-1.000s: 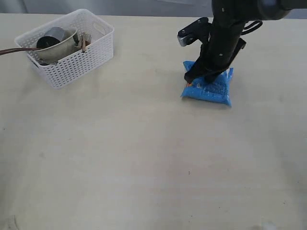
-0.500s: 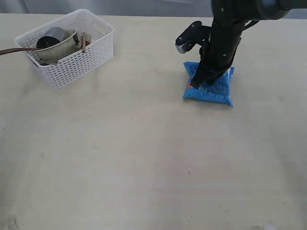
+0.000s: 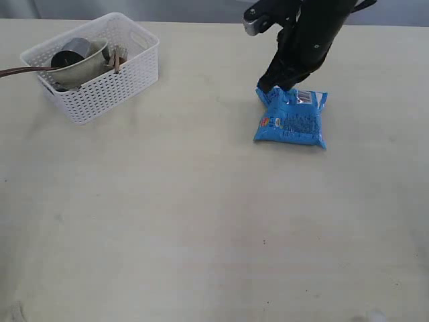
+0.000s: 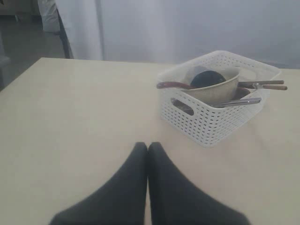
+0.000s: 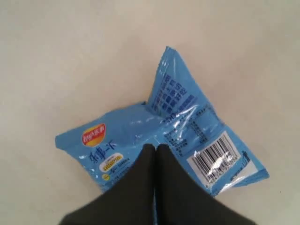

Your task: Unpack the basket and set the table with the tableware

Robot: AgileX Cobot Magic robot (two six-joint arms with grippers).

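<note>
Only the bag [image 3: 293, 122] is laid out on the worktop [image 3: 188, 221]. The bowl [image 3: 84, 67], cup [image 3: 70, 56] and chopsticks [image 3: 117, 62] are left unpacked in the basket [image 3: 107, 90], far left. The right claw [image 3: 267, 86], over the bag, and the left claw [image 4: 147, 146], facing the basket, are pressed closed, holding nothing.

**Plastic, film and matt wood-look**

We see the table [image 3: 167, 221] as a pale, matt wood-look surface with faint specks. At ten o'clock the basket [image 3: 107, 84] is perforated white moulded plastic. The bowl [image 3: 84, 66] in it looks like dull metal. At two o'clock the snack bag [image 3: 291, 121] is glossy, crinkled blue film. The left gripper [image 4: 147, 146] and right gripper [image 5: 155, 148] look matt black.
</note>
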